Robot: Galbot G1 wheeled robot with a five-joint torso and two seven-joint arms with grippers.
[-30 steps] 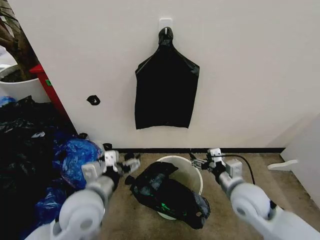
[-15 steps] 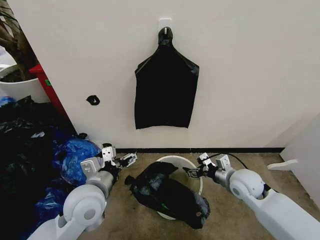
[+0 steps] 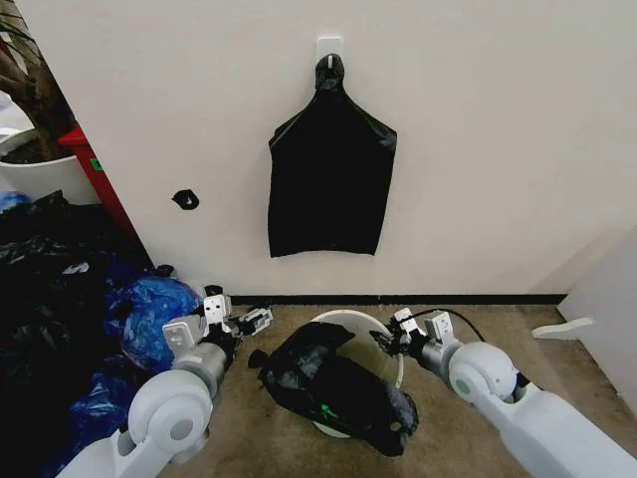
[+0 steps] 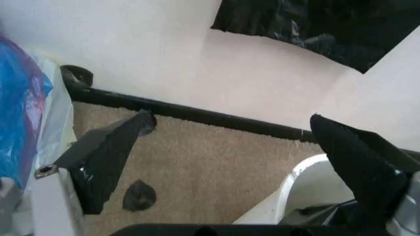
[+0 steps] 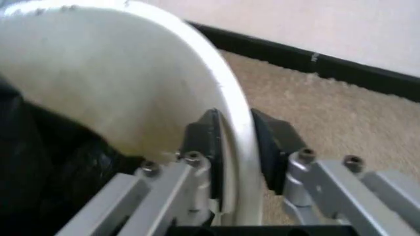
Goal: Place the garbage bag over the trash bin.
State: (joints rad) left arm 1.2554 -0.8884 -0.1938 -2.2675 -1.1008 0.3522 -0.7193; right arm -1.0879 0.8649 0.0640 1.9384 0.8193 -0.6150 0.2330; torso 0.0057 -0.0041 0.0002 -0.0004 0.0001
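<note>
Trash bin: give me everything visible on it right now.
The trash bin is a small round cream-white plastic bucket, lying tipped on the carpet near the wall, its open mouth upward. The glossy black garbage bag is crumpled over its near side and partly inside, leaving the far rim bare. The right gripper straddles the rim, one of its fingers inside and the other outside. The left gripper is open beside it, apart.

Plain off-white wall (image 3: 478, 139), black baseboard (image 3: 478, 298), beige carpet (image 3: 498, 334); white hook plate (image 3: 329, 45) high on wall.
</note>
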